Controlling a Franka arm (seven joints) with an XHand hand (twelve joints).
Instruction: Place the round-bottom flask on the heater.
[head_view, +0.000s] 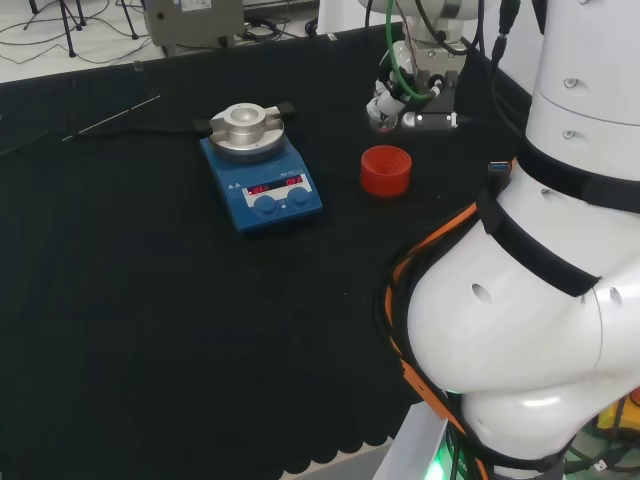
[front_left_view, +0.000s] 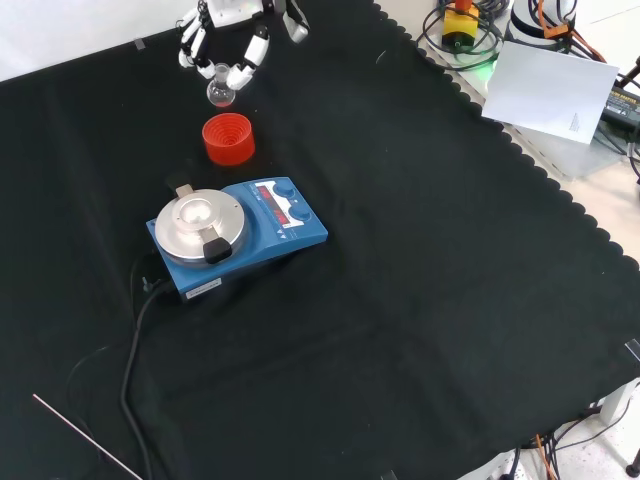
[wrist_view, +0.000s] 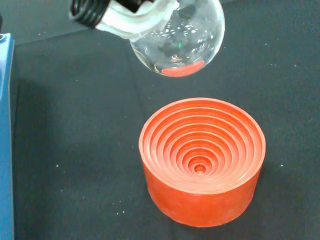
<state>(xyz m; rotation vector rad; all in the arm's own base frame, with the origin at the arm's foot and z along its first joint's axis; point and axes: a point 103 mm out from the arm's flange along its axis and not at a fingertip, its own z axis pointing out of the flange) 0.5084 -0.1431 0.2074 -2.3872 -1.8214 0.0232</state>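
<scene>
Gripping the flask (front_left_view: 221, 93), the robot hand (front_left_view: 235, 40) hangs clear above the red stand (front_left_view: 228, 138).

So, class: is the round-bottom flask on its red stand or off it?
Off. The hand holds the flask in the air above the empty red stand.

Stand (wrist_view: 202, 160): red, concentric ribbed rings. Heater (front_left_view: 240, 235): blue body, silver top plate. Flask (wrist_view: 180, 37): clear glass. Cloth (front_left_view: 420, 300): plain black.

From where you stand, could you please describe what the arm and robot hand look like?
The arm has glossy white rounded links with black bands at the joints; orange and black cables run along it, green ones near the wrist. The robot hand is black and white, with white fingertips.
</scene>
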